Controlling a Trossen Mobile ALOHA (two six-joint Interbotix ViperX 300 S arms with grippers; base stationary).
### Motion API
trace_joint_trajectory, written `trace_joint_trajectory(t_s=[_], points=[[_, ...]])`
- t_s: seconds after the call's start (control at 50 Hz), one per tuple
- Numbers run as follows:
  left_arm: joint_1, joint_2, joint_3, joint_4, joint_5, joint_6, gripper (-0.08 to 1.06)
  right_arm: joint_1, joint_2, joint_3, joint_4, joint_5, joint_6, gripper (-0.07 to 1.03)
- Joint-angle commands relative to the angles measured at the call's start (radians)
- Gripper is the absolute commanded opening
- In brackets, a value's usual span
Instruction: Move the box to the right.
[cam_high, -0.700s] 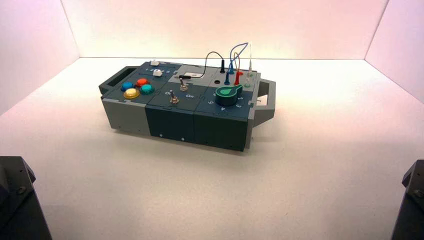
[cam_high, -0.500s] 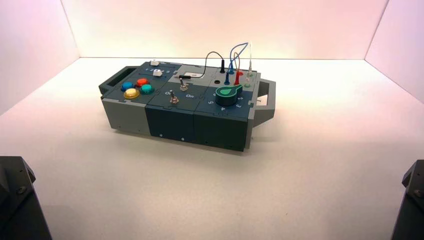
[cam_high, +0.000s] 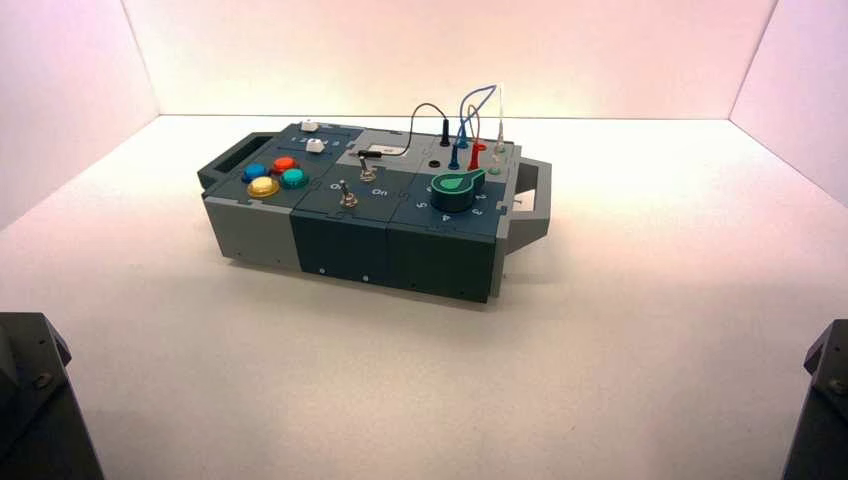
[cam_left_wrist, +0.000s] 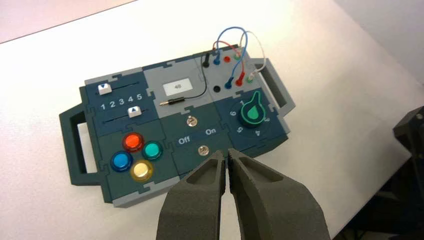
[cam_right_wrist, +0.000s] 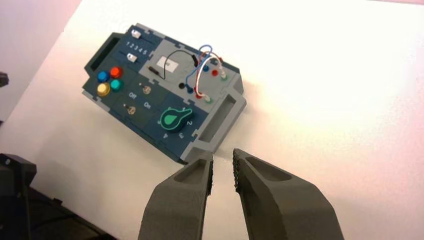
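Observation:
The box (cam_high: 370, 215) is long, dark teal and grey, and rests on the white table left of centre, turned a little. It has a handle at each end, and the right handle (cam_high: 535, 195) is grey. Its top bears four coloured round buttons (cam_left_wrist: 132, 155), two toggle switches (cam_left_wrist: 202, 150) lettered Off and On, a green dial (cam_left_wrist: 252, 112) and plugged wires (cam_left_wrist: 235, 45). My left gripper (cam_left_wrist: 225, 154) is shut and empty, held up short of the box's near side. My right gripper (cam_right_wrist: 223, 155) is empty with a fairly wide gap between its fingers, held off the box's (cam_right_wrist: 160, 90) right handle end.
Both arms are parked at the near corners, the left arm (cam_high: 35, 400) and the right arm (cam_high: 820, 400). White walls close in the table at the back and both sides. Bare table (cam_high: 680, 250) lies to the right of the box.

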Motion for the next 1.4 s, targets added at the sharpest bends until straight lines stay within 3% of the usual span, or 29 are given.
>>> trace_joint_trajectory(t_s=[0.02, 0.26, 0.38, 0.52, 0.68, 0.76, 0.92, 1.12, 1.4], points=[[0.054, 0.026, -0.040, 0.012, -0.003, 0.008, 0.05, -0.006, 0.046, -0.048, 0.005, 0.017, 0.003, 0.31], [0.184, 0.121, -0.080, 0.069, 0.025, 0.046, 0.09, -0.002, 0.135, -0.080, 0.012, 0.015, 0.002, 0.31], [0.209, 0.178, -0.109, 0.107, 0.034, 0.067, 0.11, -0.002, 0.189, -0.103, 0.028, 0.015, -0.002, 0.31], [0.238, 0.264, -0.152, 0.147, 0.055, 0.115, 0.14, 0.002, 0.262, -0.126, 0.041, 0.008, -0.005, 0.32], [0.313, 0.396, -0.202, 0.147, 0.067, 0.167, 0.22, 0.003, 0.347, -0.138, 0.054, -0.029, -0.012, 0.33], [0.336, 0.465, -0.225, 0.147, 0.071, 0.176, 0.22, 0.003, 0.376, -0.137, 0.058, -0.044, -0.011, 0.33], [0.357, 0.574, -0.268, 0.147, 0.060, 0.176, 0.24, 0.005, 0.430, -0.124, 0.061, -0.080, -0.012, 0.33], [0.388, 0.663, -0.307, 0.147, 0.057, 0.176, 0.27, 0.003, 0.515, -0.123, 0.063, -0.095, -0.034, 0.34], [0.482, 0.735, -0.328, 0.153, 0.031, 0.187, 0.12, 0.005, 0.546, -0.127, 0.061, -0.103, -0.049, 0.33]])
